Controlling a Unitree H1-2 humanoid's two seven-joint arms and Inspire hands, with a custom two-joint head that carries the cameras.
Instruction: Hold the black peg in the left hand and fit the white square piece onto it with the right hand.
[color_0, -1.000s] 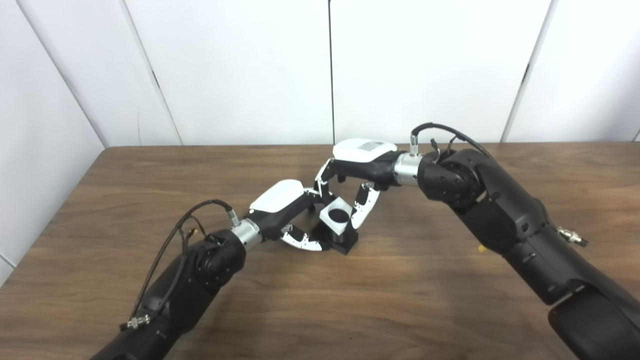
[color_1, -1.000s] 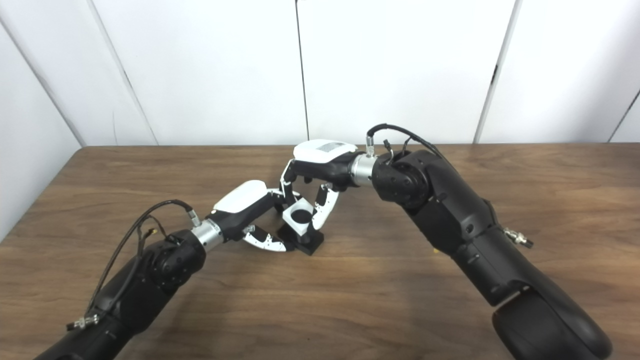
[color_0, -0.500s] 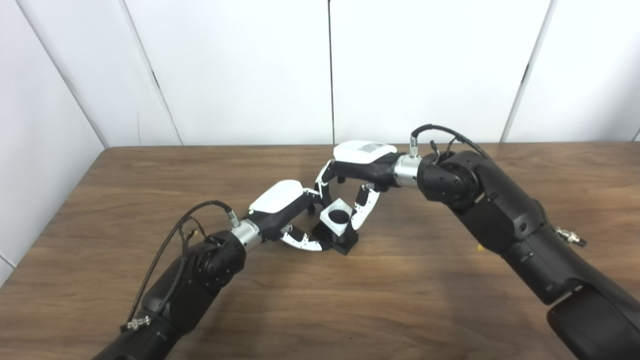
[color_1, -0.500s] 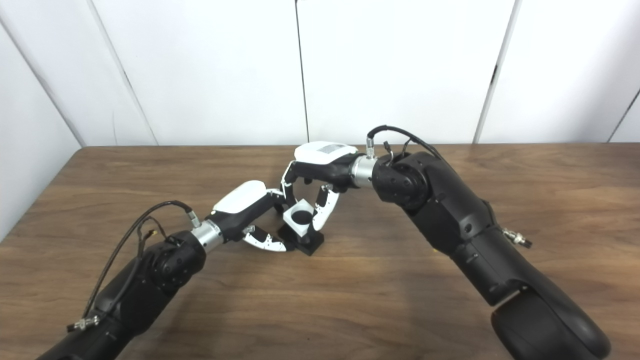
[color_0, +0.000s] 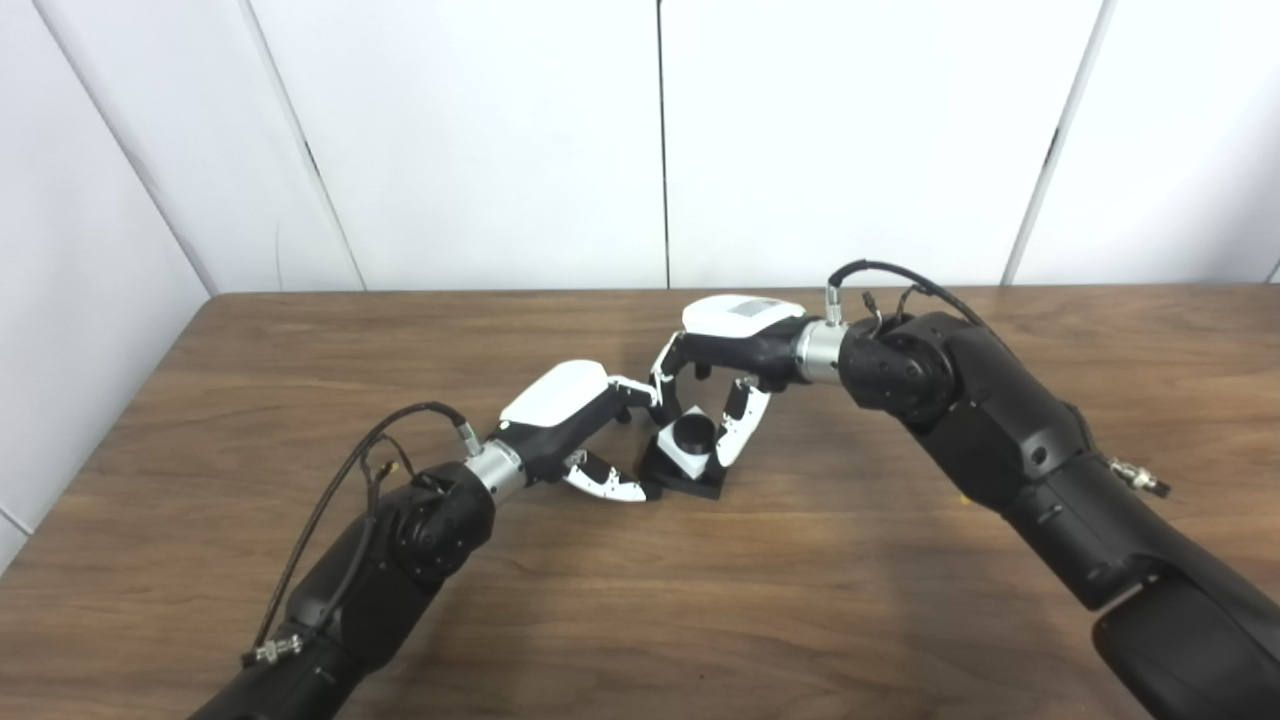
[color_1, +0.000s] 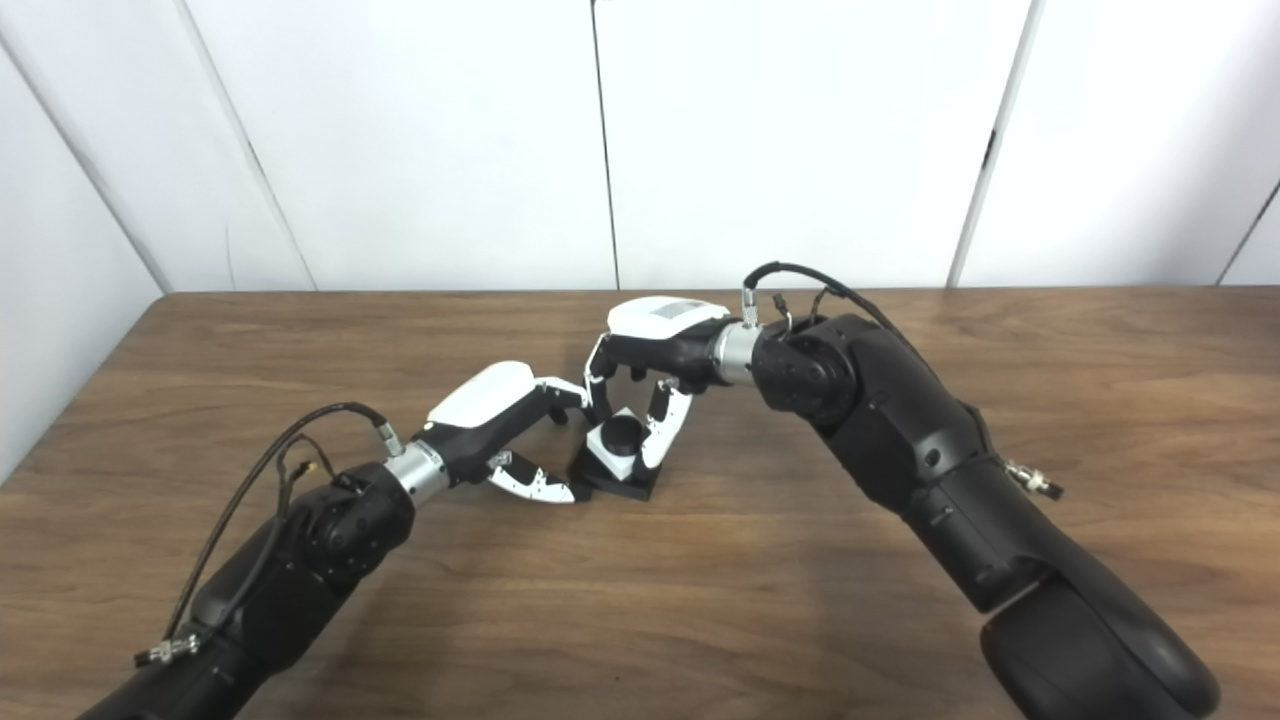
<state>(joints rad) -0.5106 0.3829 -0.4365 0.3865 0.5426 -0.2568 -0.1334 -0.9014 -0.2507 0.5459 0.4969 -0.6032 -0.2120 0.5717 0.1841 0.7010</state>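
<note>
Right hand (color_0: 722, 345) fingers close around the white square piece (color_0: 688, 447), now seated low over the upright black peg (color_0: 690, 431), whose round top fills the hole. Left hand (color_0: 580, 425) fingers clasp the peg's black base (color_0: 700, 484) on the table (color_0: 800, 600), from the left.

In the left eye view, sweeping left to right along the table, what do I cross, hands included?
left hand → white square piece sitting down over the black peg, above the peg's black base → right hand, its fingers alongside the piece.
</note>
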